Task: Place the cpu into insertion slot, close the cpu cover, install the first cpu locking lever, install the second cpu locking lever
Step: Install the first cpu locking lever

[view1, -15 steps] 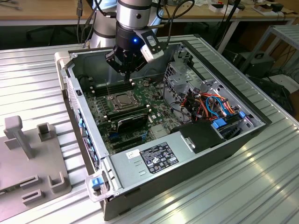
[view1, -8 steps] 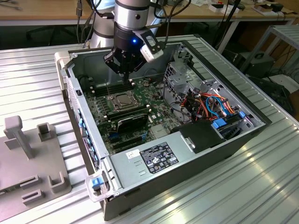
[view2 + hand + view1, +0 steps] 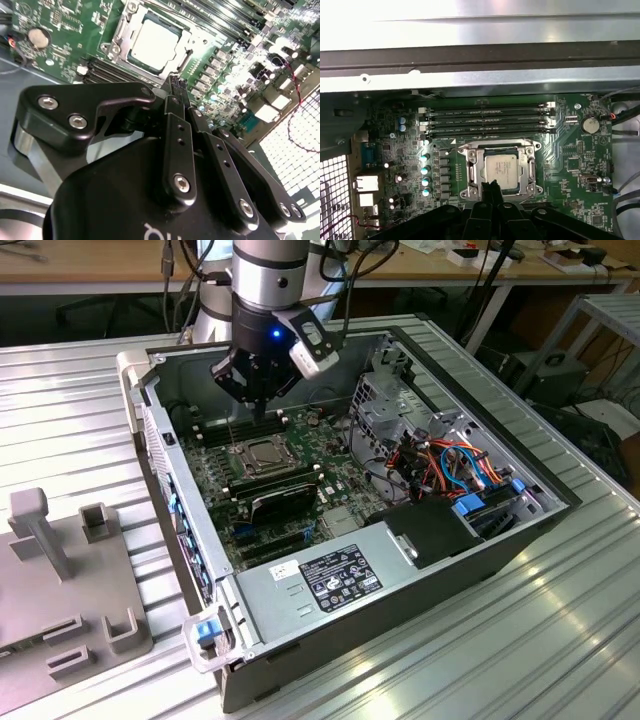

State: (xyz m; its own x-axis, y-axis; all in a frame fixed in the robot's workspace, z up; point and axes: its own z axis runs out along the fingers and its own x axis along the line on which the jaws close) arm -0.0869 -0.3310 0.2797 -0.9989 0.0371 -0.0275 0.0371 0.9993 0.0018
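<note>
Cpu lies seated in the insertion slot, cpu cover lowered around it (the frame retains the chip). My gripper, pinched closed with nothing visibly held, hangs at the slot's edge.

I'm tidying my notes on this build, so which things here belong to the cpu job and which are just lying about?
Job: cpu, framed by the cpu cover; claw at their edge.
Lying about: memory slots, coin battery, power supply, coloured cables, grey fixture.
</note>
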